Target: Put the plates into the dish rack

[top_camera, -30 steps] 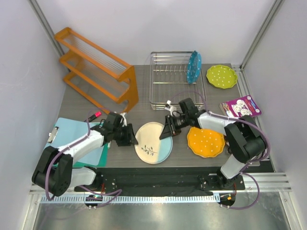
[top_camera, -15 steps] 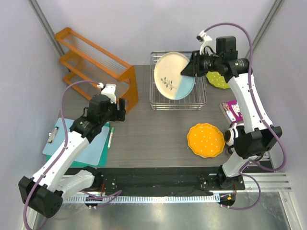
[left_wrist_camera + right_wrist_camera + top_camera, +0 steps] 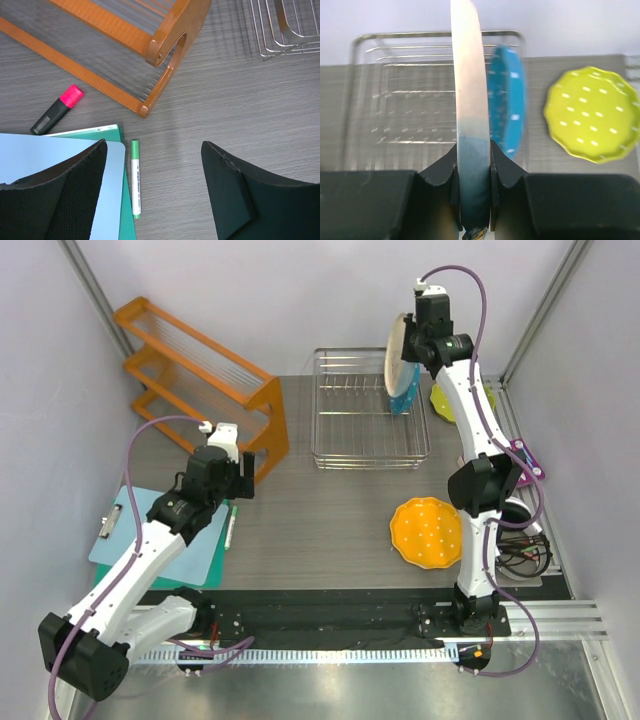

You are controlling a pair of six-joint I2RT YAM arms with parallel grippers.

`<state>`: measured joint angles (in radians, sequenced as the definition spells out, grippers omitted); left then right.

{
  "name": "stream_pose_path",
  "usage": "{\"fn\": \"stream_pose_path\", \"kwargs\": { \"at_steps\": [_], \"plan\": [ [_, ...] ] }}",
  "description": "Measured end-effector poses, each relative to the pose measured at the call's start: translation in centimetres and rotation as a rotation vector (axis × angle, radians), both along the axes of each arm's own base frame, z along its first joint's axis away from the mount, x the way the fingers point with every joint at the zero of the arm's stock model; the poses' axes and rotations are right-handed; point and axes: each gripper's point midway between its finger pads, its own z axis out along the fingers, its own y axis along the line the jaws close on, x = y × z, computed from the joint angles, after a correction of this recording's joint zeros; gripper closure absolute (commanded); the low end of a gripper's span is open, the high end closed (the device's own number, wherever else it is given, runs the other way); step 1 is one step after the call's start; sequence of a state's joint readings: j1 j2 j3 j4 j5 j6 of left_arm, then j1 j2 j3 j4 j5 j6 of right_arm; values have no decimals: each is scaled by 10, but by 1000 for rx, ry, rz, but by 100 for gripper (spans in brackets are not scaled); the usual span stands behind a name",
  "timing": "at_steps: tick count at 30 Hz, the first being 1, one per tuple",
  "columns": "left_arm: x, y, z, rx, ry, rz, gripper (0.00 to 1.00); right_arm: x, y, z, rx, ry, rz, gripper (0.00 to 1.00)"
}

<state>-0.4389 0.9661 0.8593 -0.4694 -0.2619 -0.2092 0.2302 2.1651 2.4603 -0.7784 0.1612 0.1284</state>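
My right gripper (image 3: 414, 342) is shut on the cream/light-blue plate (image 3: 396, 352) and holds it upright and edge-on above the right end of the dish rack (image 3: 350, 410). In the right wrist view the plate (image 3: 469, 90) stands between my gripper's (image 3: 472, 182) pads, just left of the blue dotted plate (image 3: 507, 107), which stands in the rack (image 3: 395, 90). The lime-green plate (image 3: 592, 112) lies flat right of the rack. The orange plate (image 3: 429, 532) lies flat on the table at front right. My left gripper (image 3: 236, 476) is open and empty above the table (image 3: 155, 185).
An orange slatted shelf (image 3: 200, 385) stands at the back left. A blue clipboard (image 3: 125, 530) on a green pad, a green marker (image 3: 135, 177) and a pink highlighter (image 3: 55, 110) lie under my left arm. A purple booklet (image 3: 528, 455) lies at the right edge.
My right gripper lifted the cream plate off the table, carried it over the rack and turned it edge-on beside the blue plate. My left arm drew back from the plate towards the shelf.
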Motion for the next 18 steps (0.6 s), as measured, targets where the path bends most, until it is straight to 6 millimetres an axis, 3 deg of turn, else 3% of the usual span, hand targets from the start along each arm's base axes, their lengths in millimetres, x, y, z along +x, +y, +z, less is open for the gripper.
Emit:
{"fn": "stream_pose_path", "kwargs": {
  "at_steps": [5, 12, 18],
  "plan": [
    [2, -1, 2, -6, -11, 3, 23, 4, -23, 0, -62, -21, -141, 99],
    [6, -1, 2, -3, -18, 7, 22, 10, -19, 5, -72, -61, -173, 99],
    [8, -1, -2, 6, -5, 11, 22, 23, -13, -26, -87, -27, -173, 99]
  ]
}}
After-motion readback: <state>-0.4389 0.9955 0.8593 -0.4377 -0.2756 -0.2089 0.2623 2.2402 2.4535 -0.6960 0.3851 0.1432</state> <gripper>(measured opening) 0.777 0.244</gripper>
